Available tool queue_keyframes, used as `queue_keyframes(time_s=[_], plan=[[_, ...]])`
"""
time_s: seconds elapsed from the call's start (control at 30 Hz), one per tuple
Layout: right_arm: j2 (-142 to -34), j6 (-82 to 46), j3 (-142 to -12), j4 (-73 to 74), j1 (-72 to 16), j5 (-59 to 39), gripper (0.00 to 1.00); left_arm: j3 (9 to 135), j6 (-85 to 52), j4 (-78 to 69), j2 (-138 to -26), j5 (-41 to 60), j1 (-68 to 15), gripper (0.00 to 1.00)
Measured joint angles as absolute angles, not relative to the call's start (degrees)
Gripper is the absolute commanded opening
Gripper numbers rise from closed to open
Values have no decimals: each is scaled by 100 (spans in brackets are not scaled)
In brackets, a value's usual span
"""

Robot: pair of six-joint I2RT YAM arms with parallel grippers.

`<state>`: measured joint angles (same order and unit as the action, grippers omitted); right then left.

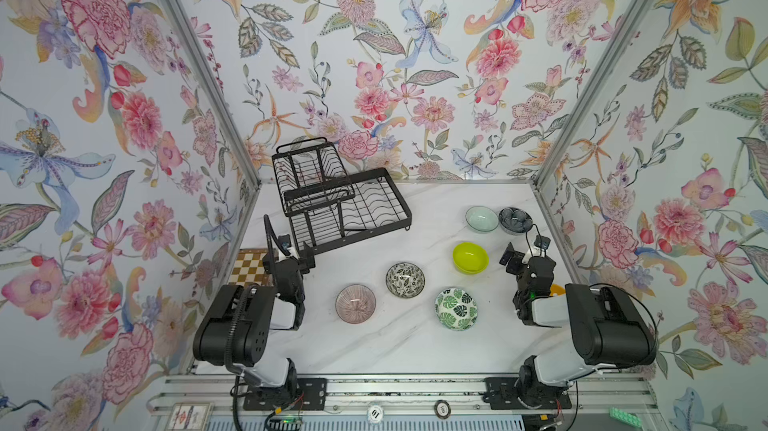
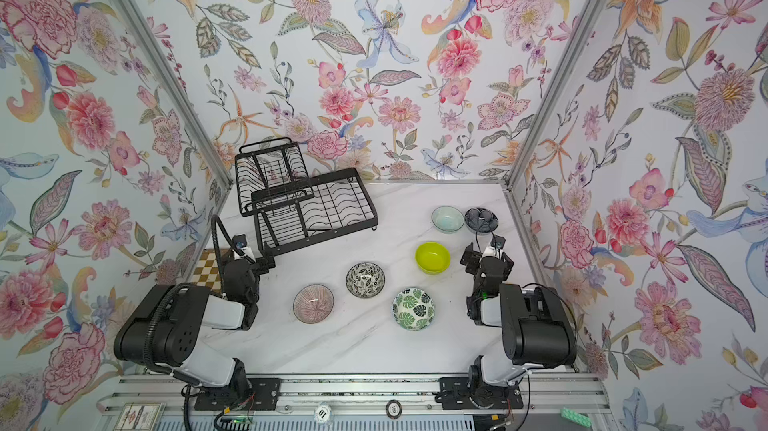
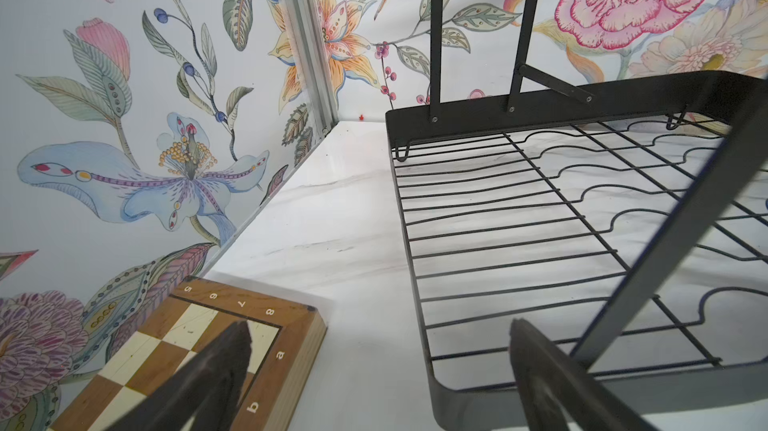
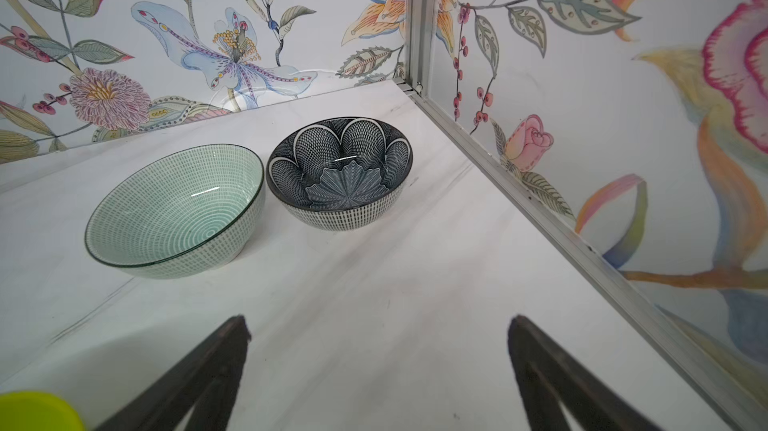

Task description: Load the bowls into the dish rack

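The black wire dish rack [image 1: 376, 223] [image 2: 345, 223] [image 3: 540, 103] stands at the back left with nothing in it. Six bowls sit upright on the table in both top views: pink ribbed [image 1: 355, 303], black-and-white [image 1: 405, 279], green-leaf [image 1: 456, 309], lime green [image 1: 470, 257] [image 4: 37, 410], pale celadon [image 1: 481, 219] [image 4: 174, 213], dark blue [image 1: 515, 220] [image 4: 340, 171]. An orange-yellow sliver [image 1: 557, 288] shows behind the right arm. My left gripper [image 1: 289, 258] [image 3: 379, 325] is open and empty at the rack's near corner. My right gripper [image 1: 527, 257] [image 4: 376, 321] is open and empty, facing the celadon and dark blue bowls.
A brown-and-cream chessboard [image 1: 248, 267] [image 3: 291, 325] lies against the left wall, under one left finger. Flowered walls with metal corner posts close in the white marble table [image 1: 395, 346] on three sides. Both arm bases stand on the front rail.
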<state>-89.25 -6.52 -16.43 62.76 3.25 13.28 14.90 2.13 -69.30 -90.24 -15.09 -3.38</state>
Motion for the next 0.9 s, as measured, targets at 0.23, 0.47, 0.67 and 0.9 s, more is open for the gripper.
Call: queue_keyframes(time_s=[0.23,0.47,0.67,0.9], plan=[[-8925,-650,-1643,6276,325,1323,98,1490,211,-6930,-9024,-1494,-338,99],[-8925,-650,-1643,6276,309,1328,98,1490,211,-6928,-9024,-1492,-338,99],[-8925,-650,-1643,6274,309,1326,99,1490,211,-6928,-9024,-1487,-338,99],[-8925,-650,-1643,6274,309,1328,98,1490,211,-6928,-9024,-1448,-338,99]])
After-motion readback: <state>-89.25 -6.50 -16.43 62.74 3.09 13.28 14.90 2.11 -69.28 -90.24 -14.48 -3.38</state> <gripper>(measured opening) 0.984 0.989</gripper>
